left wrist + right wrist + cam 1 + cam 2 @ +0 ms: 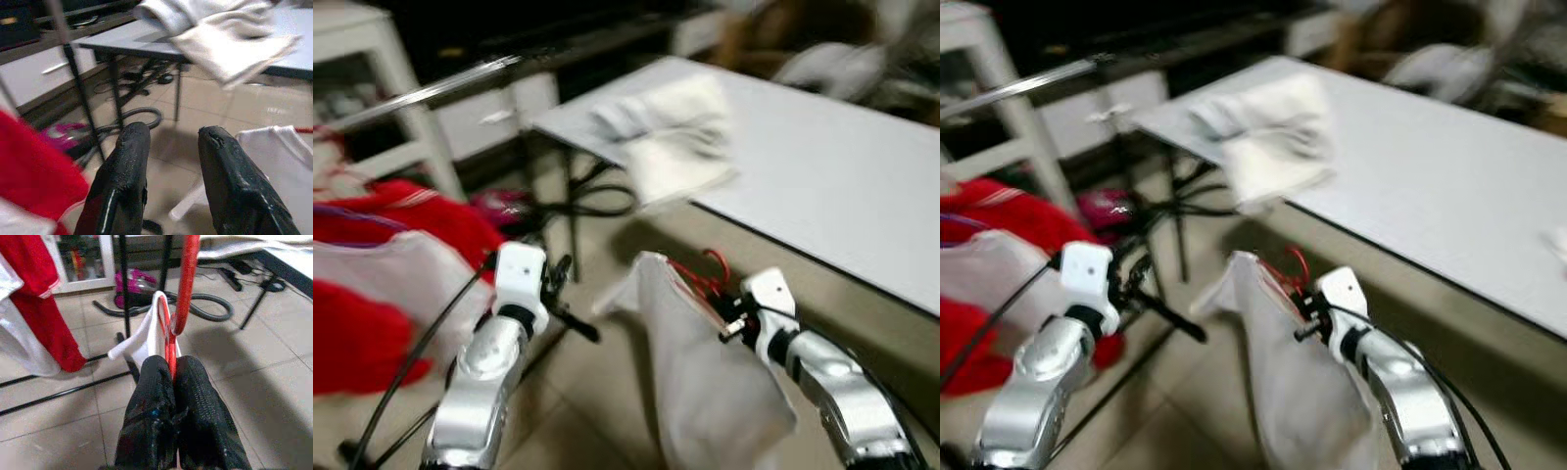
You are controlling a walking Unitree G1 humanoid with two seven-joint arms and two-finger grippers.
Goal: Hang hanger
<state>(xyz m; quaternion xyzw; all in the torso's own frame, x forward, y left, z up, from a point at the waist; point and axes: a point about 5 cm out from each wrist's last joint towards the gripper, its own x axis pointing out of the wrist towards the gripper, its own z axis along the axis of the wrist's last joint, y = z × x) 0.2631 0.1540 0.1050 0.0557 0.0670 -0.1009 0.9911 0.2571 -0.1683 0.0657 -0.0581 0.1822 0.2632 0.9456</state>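
A red hanger (185, 289) carries a white garment (705, 377) that hangs down over the tiled floor. My right gripper (172, 377) is shut on the hanger's neck, and its red hook (717, 266) rises just above the fingers. The clothes rail (421, 95), a silver bar, runs across the upper left with red and white clothes (401, 245) hanging from it. My left gripper (168, 147) is open with nothing between its fingers, held low beside the rack's black legs, left of the garment.
A white table (842, 176) stretches to the right with a crumpled white cloth (671, 137) on its near corner. Under it lie black cables and a grey hose (205, 313) by a pink vacuum (134, 286). A white shelf unit (382, 59) stands at the back left.
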